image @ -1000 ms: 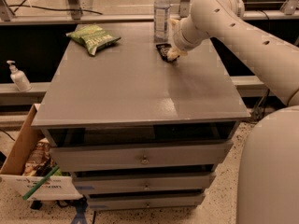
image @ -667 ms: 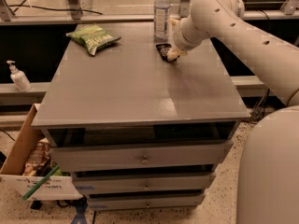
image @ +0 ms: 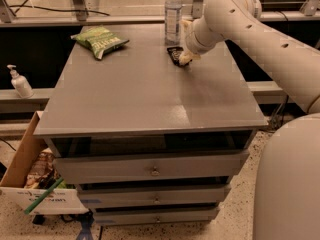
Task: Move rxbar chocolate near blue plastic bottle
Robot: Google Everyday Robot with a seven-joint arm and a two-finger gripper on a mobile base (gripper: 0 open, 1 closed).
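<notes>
The rxbar chocolate (image: 175,53) is a small black-wrapped bar lying flat on the grey table top (image: 145,89) at the far right. The blue plastic bottle (image: 173,15), clear with a white cap, stands upright just behind the bar at the table's far edge. My gripper (image: 186,58) hangs from the white arm (image: 235,24) and sits right at the bar's near right end, touching or just over it. The arm's wrist hides most of the gripper.
A green chip bag (image: 100,40) lies at the far left of the table. A white pump bottle (image: 19,82) stands on a ledge to the left. A cardboard box (image: 30,174) with clutter sits on the floor at lower left. Drawers (image: 152,170) run below the table top.
</notes>
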